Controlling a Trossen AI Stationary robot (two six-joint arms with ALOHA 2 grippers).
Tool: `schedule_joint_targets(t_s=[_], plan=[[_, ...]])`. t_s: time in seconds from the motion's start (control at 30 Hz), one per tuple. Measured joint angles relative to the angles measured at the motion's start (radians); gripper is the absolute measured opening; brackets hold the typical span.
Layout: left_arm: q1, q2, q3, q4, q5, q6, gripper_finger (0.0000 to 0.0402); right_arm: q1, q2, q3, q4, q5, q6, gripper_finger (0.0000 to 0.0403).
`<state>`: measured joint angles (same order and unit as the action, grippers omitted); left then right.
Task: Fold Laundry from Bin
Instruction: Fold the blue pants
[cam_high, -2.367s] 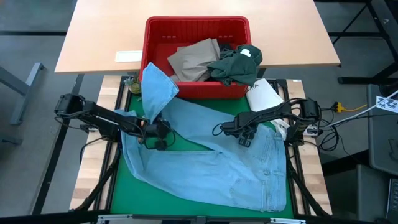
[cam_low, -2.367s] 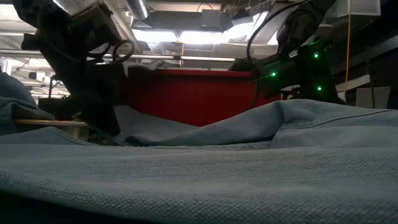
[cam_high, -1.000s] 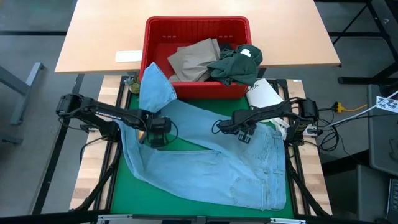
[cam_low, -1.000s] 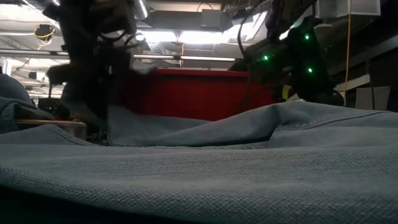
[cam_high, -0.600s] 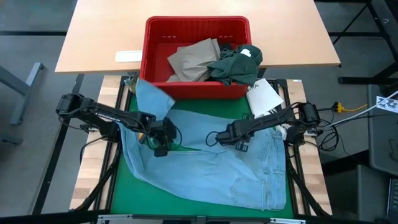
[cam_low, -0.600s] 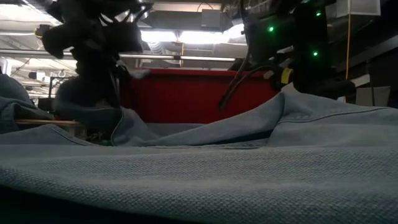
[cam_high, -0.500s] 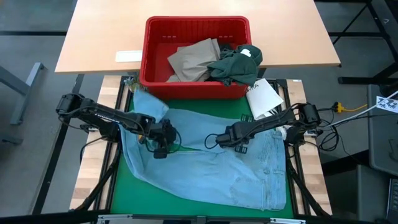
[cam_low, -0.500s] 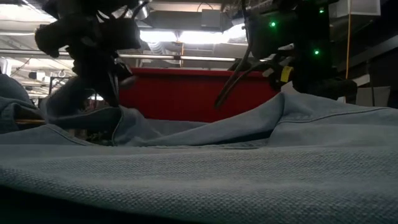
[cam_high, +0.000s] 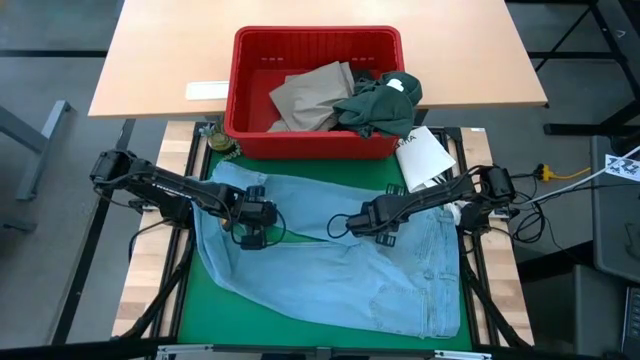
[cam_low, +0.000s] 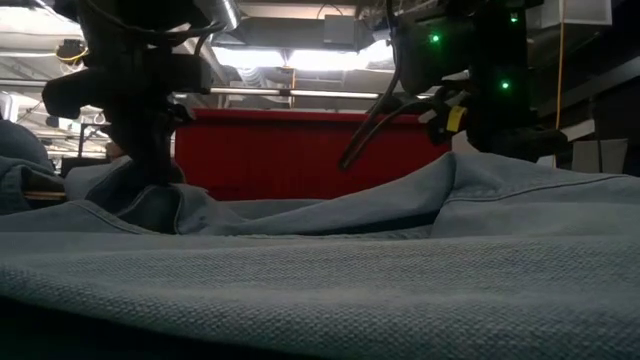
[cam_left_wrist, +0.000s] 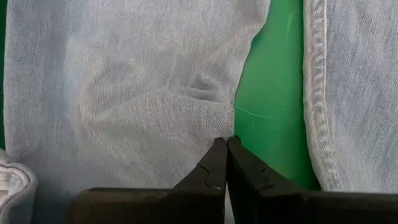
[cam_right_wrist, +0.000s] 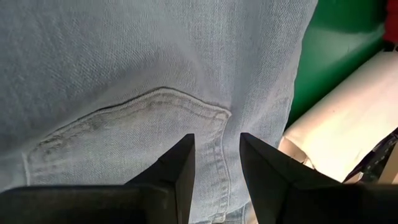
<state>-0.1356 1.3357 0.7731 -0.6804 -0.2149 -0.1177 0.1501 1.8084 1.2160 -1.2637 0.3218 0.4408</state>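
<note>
The light blue jeans (cam_high: 330, 265) are lying spread on the green mat (cam_high: 300, 225) of the tabletop, just in front of the red bin (cam_high: 317, 92). The left pincer (cam_left_wrist: 225, 144) is resting with fingers fully closed at a leg's inner edge; whether it is pinching fabric cannot be told. The right pincer (cam_right_wrist: 216, 140) is hovering partly open over a back pocket (cam_right_wrist: 134, 134), gripping nothing.

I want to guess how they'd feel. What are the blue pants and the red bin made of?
The pants look like light blue denim, soft and matte: the wrist views show a woven twill texture, stitched seams and a sewn pocket.

The bin looks like hard plastic, smooth and a bit shiny, with molded ribbed, slotted sides. Probably rigid, though I can't be sure from looks alone.
</note>
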Motion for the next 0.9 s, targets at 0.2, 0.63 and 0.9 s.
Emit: schedule_joint_targets(t_s=[0.2, 0.63, 0.9], plan=[[0.000, 0.000, 0.000, 0.000, -0.004, 0.024, 0.0057, 0.000, 0.000, 0.000, 0.010, -0.020, 0.000, 0.0127], [0.000, -0.001, 0.027, 0.170, -0.004, 0.020, 0.0102, -0.047, -0.001, 0.000, 0.050, 0.053, -0.042, 0.0127], [-0.045, -0.001, 0.029, 0.369, 0.173, -0.071, 0.0078, -0.142, 0.003, 0.000, 0.342, 0.012, -0.337, 0.0127]])
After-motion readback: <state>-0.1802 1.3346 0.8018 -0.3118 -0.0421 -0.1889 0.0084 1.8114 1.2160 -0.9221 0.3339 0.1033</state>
